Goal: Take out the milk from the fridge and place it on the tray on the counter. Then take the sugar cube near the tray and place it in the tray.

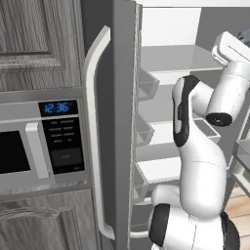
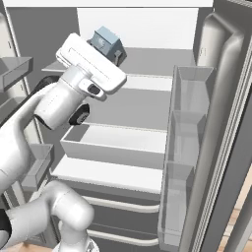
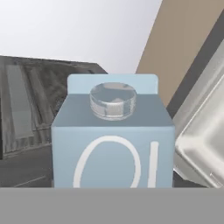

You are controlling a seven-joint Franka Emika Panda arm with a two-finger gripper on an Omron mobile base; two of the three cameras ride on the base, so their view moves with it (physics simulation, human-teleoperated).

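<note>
1. One relation governs what we do next: the small pale blue gable-topped milk carton (image 3: 113,135) sits straight ahead of the claw (image 2: 109,53), filling the middle of the hand view with its clear round cap facing us.
2. We see the carton (image 2: 106,43) in the right base view at the tip of the white hand, up at the level of the top white shelf of the open grey fridge (image 2: 147,93), toward that shelf's left end and in front of the back wall.
3. We judge the carton's long axis to run upright in the hand view, cap above, printed face below.
4. We judge that the carton is clear of the shelf.
5. We cannot tell whether the claw is spread or pinching the carton; its tips are not visible against the carton.
6. We judge that the coming move is to carry the carton away from the fridge toward the tray on the counter.
</note>
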